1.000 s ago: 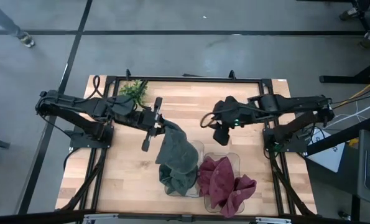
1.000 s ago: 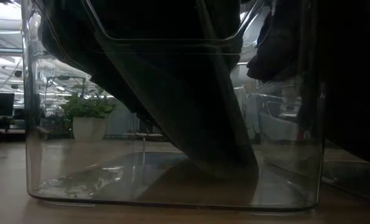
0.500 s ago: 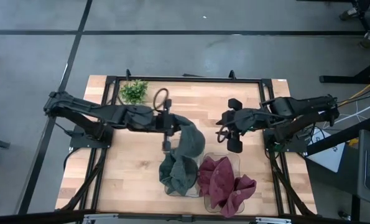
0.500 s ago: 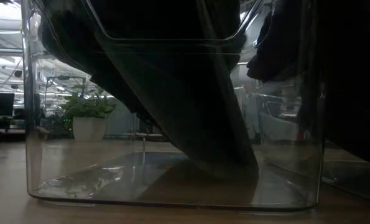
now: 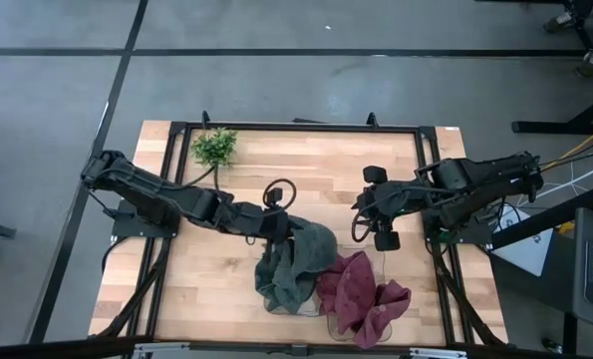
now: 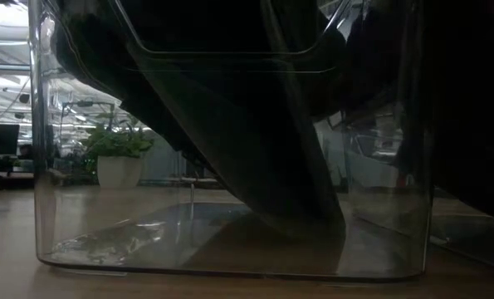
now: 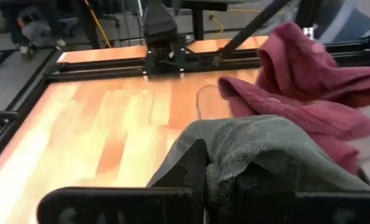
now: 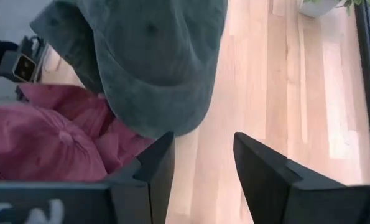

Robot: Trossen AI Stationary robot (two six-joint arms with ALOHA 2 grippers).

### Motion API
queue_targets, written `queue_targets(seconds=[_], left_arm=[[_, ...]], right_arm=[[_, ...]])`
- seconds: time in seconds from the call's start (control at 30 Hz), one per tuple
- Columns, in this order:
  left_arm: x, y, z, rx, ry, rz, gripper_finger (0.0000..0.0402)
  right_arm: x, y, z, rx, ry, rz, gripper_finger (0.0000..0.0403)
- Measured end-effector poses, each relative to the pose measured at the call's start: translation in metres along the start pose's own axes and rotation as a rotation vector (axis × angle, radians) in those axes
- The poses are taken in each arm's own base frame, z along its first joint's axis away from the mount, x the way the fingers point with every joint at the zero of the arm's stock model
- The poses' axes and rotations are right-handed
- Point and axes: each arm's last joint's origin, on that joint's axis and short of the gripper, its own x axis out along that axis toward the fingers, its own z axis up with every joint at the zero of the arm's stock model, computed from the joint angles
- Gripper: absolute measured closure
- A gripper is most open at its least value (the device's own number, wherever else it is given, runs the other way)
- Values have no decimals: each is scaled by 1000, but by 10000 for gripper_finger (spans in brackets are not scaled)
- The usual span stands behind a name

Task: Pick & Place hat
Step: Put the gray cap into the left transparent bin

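Observation:
A grey-green hat [image 5: 298, 261] hangs bunched over a clear container [image 6: 39, 166] near the table's front middle, and its lower end [image 6: 300, 220] rests on the container floor. My left gripper [image 5: 284, 230] is shut on the hat's upper part. A maroon hat [image 5: 361, 294] lies heaped in a second clear container just to the right. My right gripper [image 5: 377, 226] hovers open above the table, right of the grey-green hat and beyond the maroon one, and holds nothing. The right wrist view shows its open fingers [image 8: 153, 163] with the grey-green hat [image 8: 153, 62] ahead. My left gripper pinches a bunched fold at the top of the grey-green hat [image 7: 247, 155] between its two fingers [image 7: 191, 171]. It comes from the table's left, slanting a little downward. The cloth droops slack below the fingers into the container; how many layers are held, I cannot tell.
A small potted plant [image 5: 214, 146] stands at the far left of the table. The black frame rail [image 5: 296, 127] runs round the tabletop. Bare wood [image 5: 206, 279] lies left of the containers and along the far side.
My left gripper has swung toward the table's right and near edge and come down, carrying the top of the grey-green hat over the container. The hat has bunched up while its lower end stayed inside. My right gripper has drawn back a little toward the right edge and rolled.

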Motion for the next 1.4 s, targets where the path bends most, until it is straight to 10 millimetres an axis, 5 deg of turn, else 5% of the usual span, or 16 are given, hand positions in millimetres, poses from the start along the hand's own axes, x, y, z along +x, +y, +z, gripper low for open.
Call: queue_targets(seconds=[0.27,0.43,0.67,0.87,1.4], left_arm=[[-41,-14,23,56,45,-30,387],[-48,-22,28,63,36,-83,387],[-24,-31,18,47,107,-171,387],[-7,-17,16,-8,150,-296,386],[52,-13,26,-76,41,-481,384]], right_arm=[[0,0,0,-56,3,0,240],[0,0,0,-71,3,0,240],[0,0,0,-72,3,0,240],[0,0,0,-73,3,0,240],[0,0,0,-72,3,0,240]])
